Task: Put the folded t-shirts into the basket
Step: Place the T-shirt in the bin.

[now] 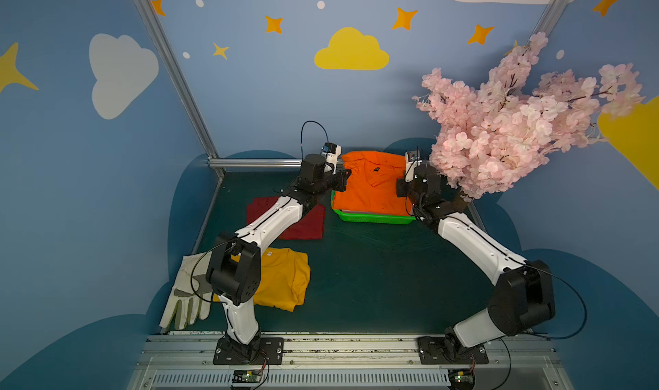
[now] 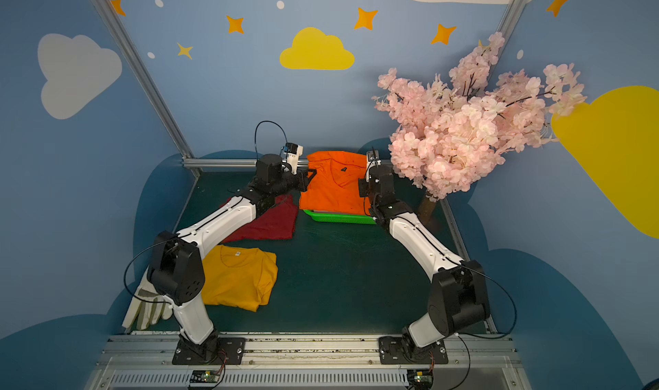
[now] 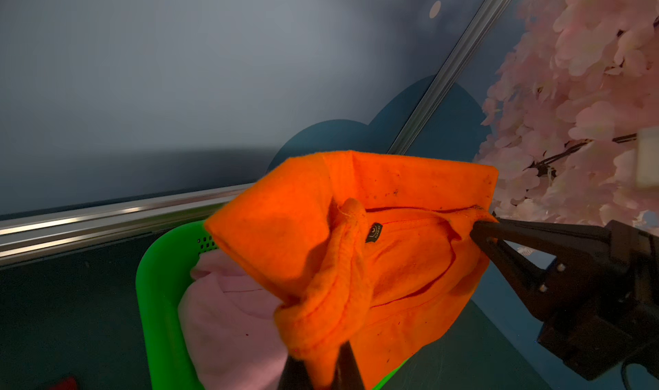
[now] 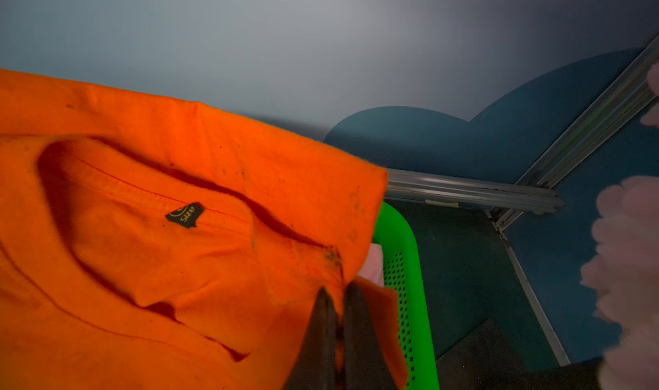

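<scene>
Nearest, at 7 o'clock, the mustard tee (image 1: 281, 281) is seen flat, the dark red tee (image 1: 310, 224) farther off at 10 o'clock. At 12 o'clock the orange tee (image 1: 371, 188) is held over the basket (image 1: 374, 217), pinched at opposite edges by the clamped left gripper (image 3: 319, 363) and right gripper (image 4: 338, 320); light, limp cloth, it is judged best taken at both shoulders. The pink tee (image 3: 228, 313) beneath is mostly hidden; whether the orange hem rests on it cannot be told
</scene>
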